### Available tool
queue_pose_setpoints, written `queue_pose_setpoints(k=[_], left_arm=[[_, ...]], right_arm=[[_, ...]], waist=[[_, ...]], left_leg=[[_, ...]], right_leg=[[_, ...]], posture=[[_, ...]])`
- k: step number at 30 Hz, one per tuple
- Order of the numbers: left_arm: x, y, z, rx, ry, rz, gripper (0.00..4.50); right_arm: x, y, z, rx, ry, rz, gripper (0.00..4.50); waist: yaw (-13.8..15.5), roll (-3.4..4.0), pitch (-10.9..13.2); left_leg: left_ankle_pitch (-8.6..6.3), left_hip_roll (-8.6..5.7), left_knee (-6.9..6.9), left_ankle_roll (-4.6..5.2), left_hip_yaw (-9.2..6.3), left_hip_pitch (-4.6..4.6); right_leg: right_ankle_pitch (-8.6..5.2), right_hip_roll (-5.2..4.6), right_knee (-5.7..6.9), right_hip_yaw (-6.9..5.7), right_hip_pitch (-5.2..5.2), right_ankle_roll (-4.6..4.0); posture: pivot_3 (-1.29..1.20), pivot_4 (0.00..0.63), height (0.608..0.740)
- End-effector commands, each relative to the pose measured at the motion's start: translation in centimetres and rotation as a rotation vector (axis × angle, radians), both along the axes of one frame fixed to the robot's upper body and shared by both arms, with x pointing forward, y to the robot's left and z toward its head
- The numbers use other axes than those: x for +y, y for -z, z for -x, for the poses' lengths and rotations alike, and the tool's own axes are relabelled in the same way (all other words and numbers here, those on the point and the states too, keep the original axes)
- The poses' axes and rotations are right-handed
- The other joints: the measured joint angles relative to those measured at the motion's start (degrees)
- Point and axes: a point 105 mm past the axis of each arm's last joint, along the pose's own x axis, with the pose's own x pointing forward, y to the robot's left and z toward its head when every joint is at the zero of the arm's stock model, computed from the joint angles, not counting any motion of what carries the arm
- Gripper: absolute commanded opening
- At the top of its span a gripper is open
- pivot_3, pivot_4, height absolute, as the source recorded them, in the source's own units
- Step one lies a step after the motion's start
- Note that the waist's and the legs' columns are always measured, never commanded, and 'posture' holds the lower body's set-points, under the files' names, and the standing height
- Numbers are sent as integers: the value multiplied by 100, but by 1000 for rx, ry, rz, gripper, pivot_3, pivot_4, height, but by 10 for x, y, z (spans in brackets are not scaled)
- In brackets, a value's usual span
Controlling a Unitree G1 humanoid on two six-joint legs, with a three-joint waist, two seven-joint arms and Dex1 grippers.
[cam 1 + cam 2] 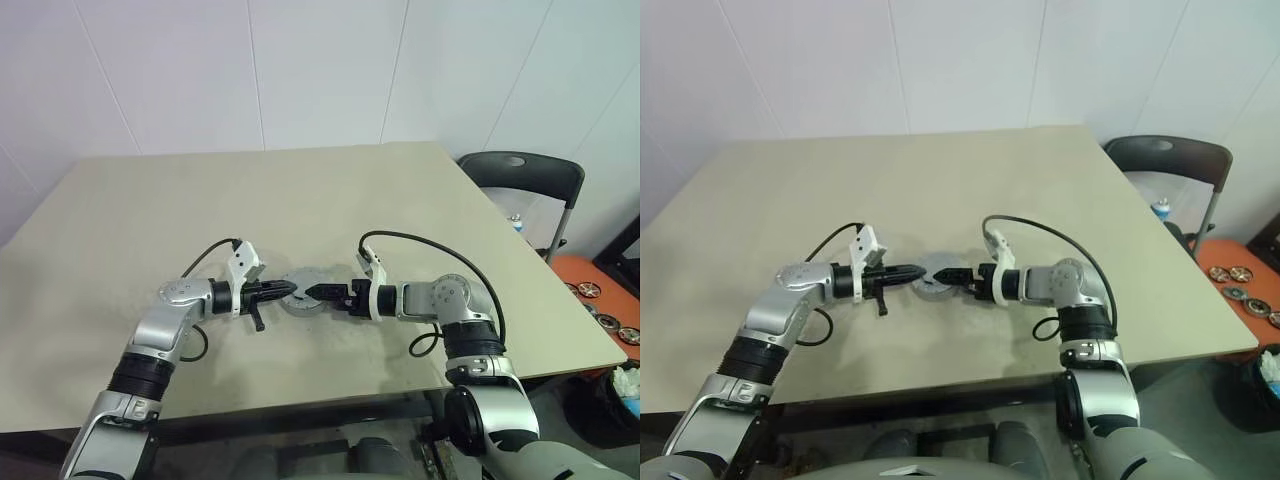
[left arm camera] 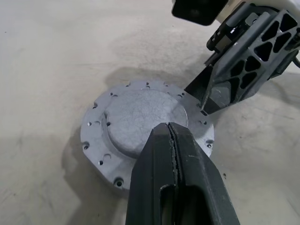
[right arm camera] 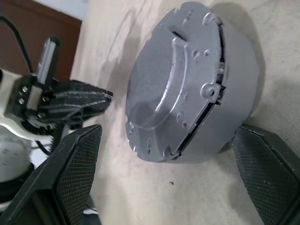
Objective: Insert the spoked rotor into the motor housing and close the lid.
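Lid (image 2: 140, 117) sits already on the motor housing (image 3: 234, 98), which stands near the front middle of the bench (image 1: 150, 210); a thin dark gap under the lid suggests it is not fully seated. Left claw (image 2: 171, 133), its fingers pressed together, holds its tip in the air above the lid's left part, probably to press it down. Right claw (image 3: 187, 150) stands wide around the housing from the right, perhaps to steady it. Bench has much free room to the far side, while its front edge is near.
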Motion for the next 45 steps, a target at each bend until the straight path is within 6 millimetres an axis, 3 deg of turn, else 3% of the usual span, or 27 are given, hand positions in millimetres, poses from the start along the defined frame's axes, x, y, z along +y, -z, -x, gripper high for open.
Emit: queue_pose_setpoints(k=[1,13,21,30,34,37,45], left_arm=[[0,-13,-6,-54,-4,23,0],[-2,-14,-7,-59,-7,33,0],[0,-15,-6,-60,-11,33,0],[-1,-15,-5,-57,-8,33,0],[-2,-17,-6,-60,-5,38,0],[-2,-17,-6,-60,-8,38,0],[0,-15,-7,-57,-8,34,0]], right_arm=[[15,-10,0,7,-30,-48,4488],[32,-22,-7,60,-10,-147,4488],[32,-8,-5,64,-6,-80,4488],[25,-2,-12,35,24,-27,1932],[24,1,-12,37,22,-18,1836],[24,1,-12,33,25,-15,1358],[25,-2,-13,25,34,-36,1324]], waist=[[-1,0,0],[-83,2,1],[-126,2,1],[-125,5,2],[-123,7,3],[-119,6,3],[-121,6,3]], left_leg=[[0,1,-5,0,1,-4],[0,12,-15,0,8,-27],[0,4,-13,0,7,-73],[0,3,-10,1,6,-68],[0,3,-7,0,2,-61],[0,2,-7,1,3,-62],[0,2,-6,1,3,-60]], right_leg=[[5,0,1,1,-8,9],[8,8,4,2,-38,11],[10,6,4,1,-74,14],[10,8,4,-1,-70,14],[9,9,5,-5,-61,13],[10,9,5,-4,-61,13],[10,9,5,-4,-59,13]], posture=[[0,0,740],[0,0,740],[0,0,740],[0,0,740],[0,0,740],[0,0,740],[0,0,740]])
